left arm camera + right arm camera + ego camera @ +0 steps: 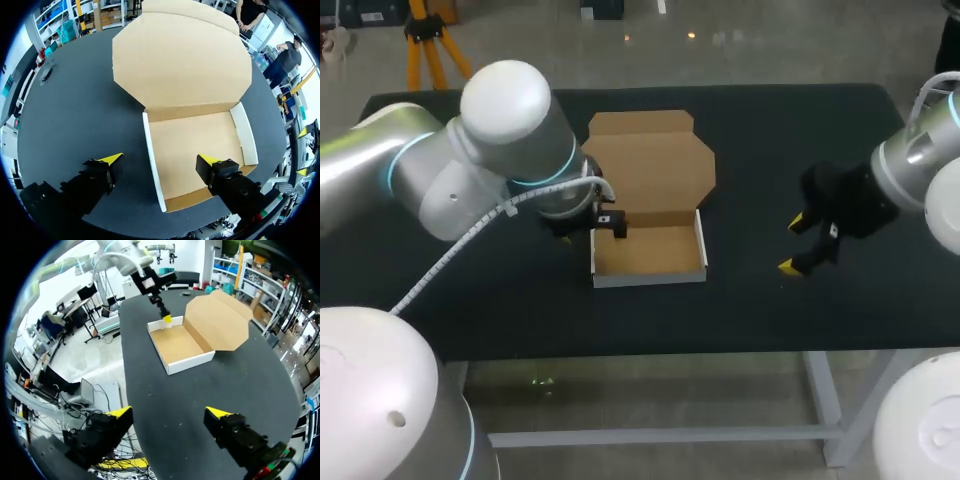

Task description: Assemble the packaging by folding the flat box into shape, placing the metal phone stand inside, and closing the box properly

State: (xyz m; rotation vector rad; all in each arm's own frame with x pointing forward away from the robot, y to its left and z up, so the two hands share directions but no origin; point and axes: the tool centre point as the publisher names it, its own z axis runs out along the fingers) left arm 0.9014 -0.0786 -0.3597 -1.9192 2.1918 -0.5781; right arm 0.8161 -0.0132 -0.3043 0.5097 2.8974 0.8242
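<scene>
Trouble could come from my left gripper (160,159) — its released jaws straddle the left wall of the shallow brown cardboard box (190,145), one inside, one outside, and a careless shove could flatten that white-edged wall or skid the tray across the black table (770,320). My right gripper (794,244), likewise spread and empty, hangs well apart. Beyond the tray the lid (180,55) lies flat, thrown back — the metal stand lies near the table's left end.
</scene>
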